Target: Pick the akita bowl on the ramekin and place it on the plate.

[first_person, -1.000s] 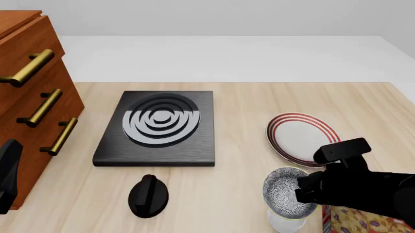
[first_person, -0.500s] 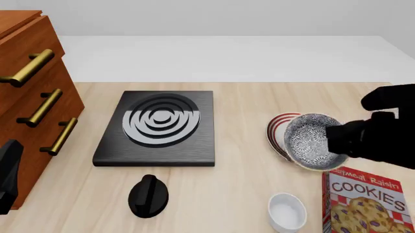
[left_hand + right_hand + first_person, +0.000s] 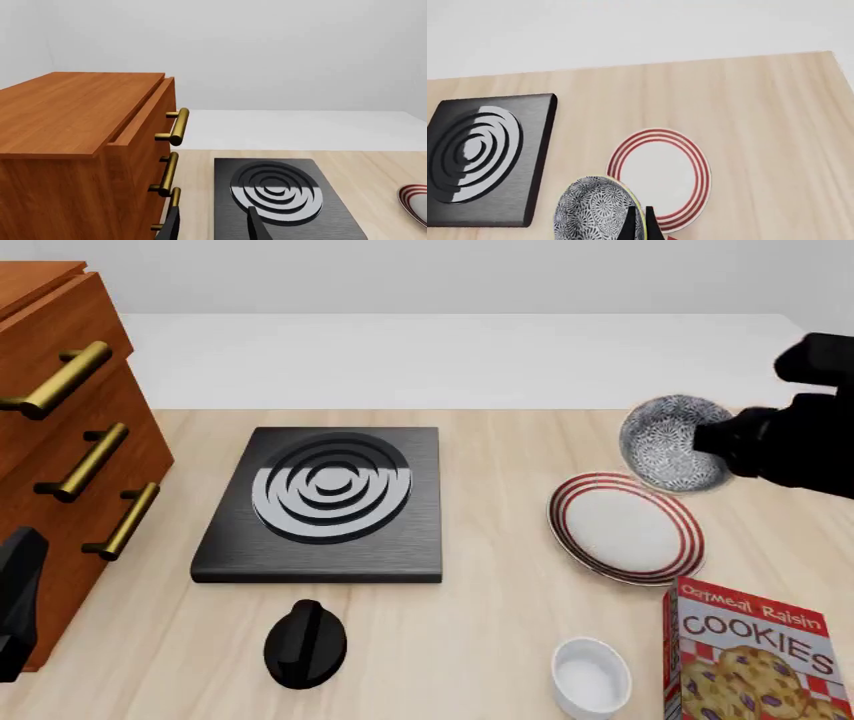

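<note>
Over on the far left your left tool (image 3: 212,227) is parked by the wooden drawer unit (image 3: 60,430), fingers spread apart with nothing between them. Then comes the black stove plate (image 3: 324,502) with the knob (image 3: 306,642) in front of it. The ramekin (image 3: 590,677) sits bare on the counter (image 3: 467,640) near the cookie box (image 3: 755,655). The plate (image 3: 625,528) has nothing on it. Your right tool (image 3: 636,223) is clamped on the akita bowl (image 3: 674,443), holding it tilted in the air just past the plate's far edge.

Light wood table (image 3: 494,640); orange-brown drawer cabinet (image 3: 60,440) with brass handles (image 3: 100,455) at left edge; plain pale grey wall (image 3: 441,275), white floor beyond; even light.
</note>
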Controlling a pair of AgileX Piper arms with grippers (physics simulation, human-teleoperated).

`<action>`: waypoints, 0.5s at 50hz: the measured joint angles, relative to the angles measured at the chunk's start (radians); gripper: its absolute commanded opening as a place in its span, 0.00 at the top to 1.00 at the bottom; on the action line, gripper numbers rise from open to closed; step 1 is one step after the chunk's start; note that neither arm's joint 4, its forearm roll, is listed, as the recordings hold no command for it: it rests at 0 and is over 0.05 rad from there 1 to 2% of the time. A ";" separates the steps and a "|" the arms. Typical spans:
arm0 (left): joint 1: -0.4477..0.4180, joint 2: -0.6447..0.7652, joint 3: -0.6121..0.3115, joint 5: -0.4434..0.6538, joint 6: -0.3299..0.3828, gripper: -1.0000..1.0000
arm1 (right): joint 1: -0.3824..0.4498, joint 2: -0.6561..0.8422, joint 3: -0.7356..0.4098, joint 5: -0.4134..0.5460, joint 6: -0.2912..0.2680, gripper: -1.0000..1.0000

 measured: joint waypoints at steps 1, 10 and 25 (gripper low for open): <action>0.000 0.000 0.000 0.000 0.000 0.00 | -0.008 0.011 -0.001 -0.010 0.002 1.00; 0.001 -0.001 0.001 0.000 -0.001 0.00 | -0.062 0.116 0.005 -0.102 0.021 1.00; 0.003 -0.001 0.000 0.002 -0.003 0.00 | -0.100 0.284 0.026 -0.235 0.046 1.00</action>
